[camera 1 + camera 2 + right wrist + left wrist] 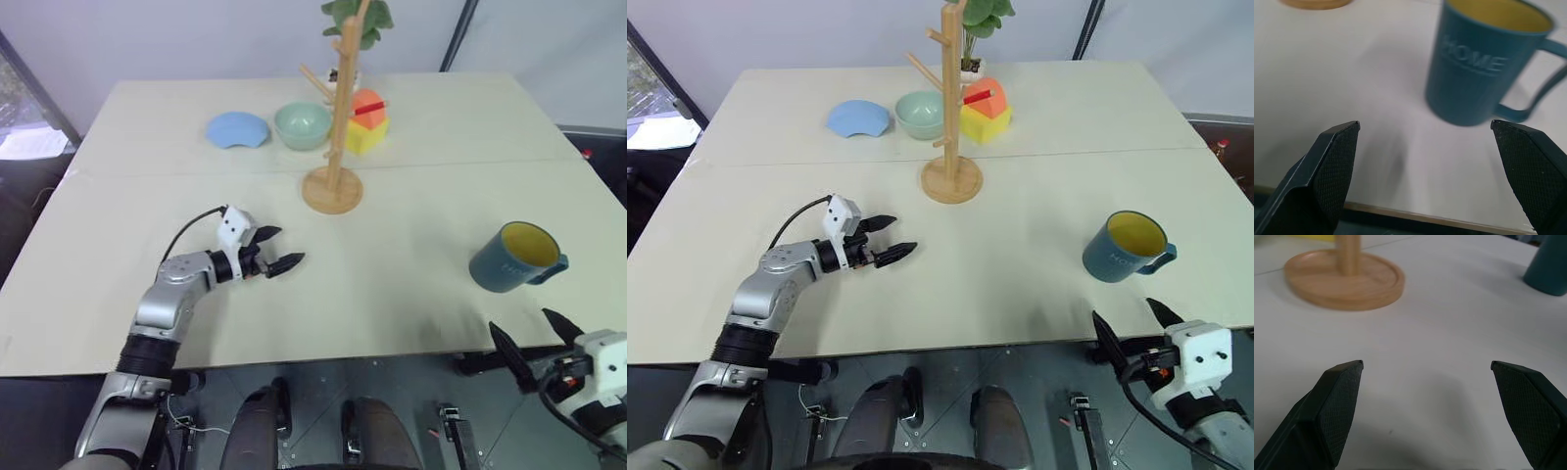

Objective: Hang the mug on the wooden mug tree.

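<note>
Mug [514, 257], teal with yellow inside, stands upright near the table's [411, 294] front right edge, unheld. Right gripper [537, 345] waits just before it, jaws wide and empty, apparently lined up to grasp. Left gripper [272, 252] is also open and empty, short of the wooden mug tree [336, 127].

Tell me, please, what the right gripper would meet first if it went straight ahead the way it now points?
Most likely the mug: it stands upright on the table just ahead of the open right gripper, slightly off-centre, though depth is uncertain.

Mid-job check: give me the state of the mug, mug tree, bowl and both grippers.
mug: upright on the table, handle toward the robot's right, not held.
wooden mug tree: upright, pegs bare.
pale green bowl: upright, behind the tree.
left gripper: open, holding nothing.
right gripper: open, short of the mug.
</note>
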Tool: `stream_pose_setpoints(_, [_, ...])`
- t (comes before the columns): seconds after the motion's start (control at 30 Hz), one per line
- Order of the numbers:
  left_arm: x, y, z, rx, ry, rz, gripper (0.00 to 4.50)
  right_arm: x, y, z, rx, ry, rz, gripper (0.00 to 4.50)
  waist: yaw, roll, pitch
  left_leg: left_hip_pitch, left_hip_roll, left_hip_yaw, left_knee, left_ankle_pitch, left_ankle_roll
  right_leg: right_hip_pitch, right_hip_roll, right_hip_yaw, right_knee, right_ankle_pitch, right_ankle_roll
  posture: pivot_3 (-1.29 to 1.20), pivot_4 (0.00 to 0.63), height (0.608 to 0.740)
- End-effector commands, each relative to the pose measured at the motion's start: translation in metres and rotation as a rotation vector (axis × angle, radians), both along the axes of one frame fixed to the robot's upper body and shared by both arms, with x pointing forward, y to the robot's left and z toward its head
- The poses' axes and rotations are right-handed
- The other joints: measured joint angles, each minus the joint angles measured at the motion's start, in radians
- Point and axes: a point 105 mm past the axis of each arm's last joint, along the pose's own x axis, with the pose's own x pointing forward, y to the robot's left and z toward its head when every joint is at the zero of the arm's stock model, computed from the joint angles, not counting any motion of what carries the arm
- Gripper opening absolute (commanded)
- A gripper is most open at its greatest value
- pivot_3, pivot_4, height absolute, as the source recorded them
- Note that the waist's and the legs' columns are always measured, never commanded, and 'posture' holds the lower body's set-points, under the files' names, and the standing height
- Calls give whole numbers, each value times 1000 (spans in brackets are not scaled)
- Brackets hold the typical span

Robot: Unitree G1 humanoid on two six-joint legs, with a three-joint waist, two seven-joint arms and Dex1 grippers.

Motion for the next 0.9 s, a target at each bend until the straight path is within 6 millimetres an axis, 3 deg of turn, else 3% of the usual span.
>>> stream_pose_setpoints(0.03, [0,-5,8,1,-45,-32,4500,-2,-11,5,-15,-43,-52,4454,1,0,0,-1,0,0,0,0,0,-1,0,0,0,0,0,0,150,740])
stream_pose_setpoints(0.23, [-3,-4,7,16,-44,-28,4500,1,-24,-3,18,-37,-98,4454,4,0,-1,-5,0,0,2,0,0,-4,0,0,2,0,1,0,150,740])
stream_pose_setpoints(0.43, [-19,-11,16,-23,-78,-120,4500,9,-36,1,17,-66,-155,4454,5,1,-1,-4,0,0,4,0,0,-4,0,0,4,1,1,0,150,740])
stream_pose_setpoints(0.67, [-86,-57,33,-44,-71,-540,4500,21,-70,2,-6,-90,-288,4454,5,3,-4,-3,0,0,6,1,0,3,0,0,5,1,1,0,150,740])
stream_pose_setpoints(0.77, [-99,-70,38,-34,-79,-625,4500,28,-83,5,-26,-103,-336,4454,4,4,-4,3,0,0,6,1,0,9,0,-1,5,1,1,0,150,740])
stream_pose_setpoints(0.9, [-104,-78,42,-21,-108,-670,4500,41,-85,4,-30,-104,-331,4454,3,9,-8,10,0,0,6,0,0,11,0,-1,5,1,0,0,150,740])
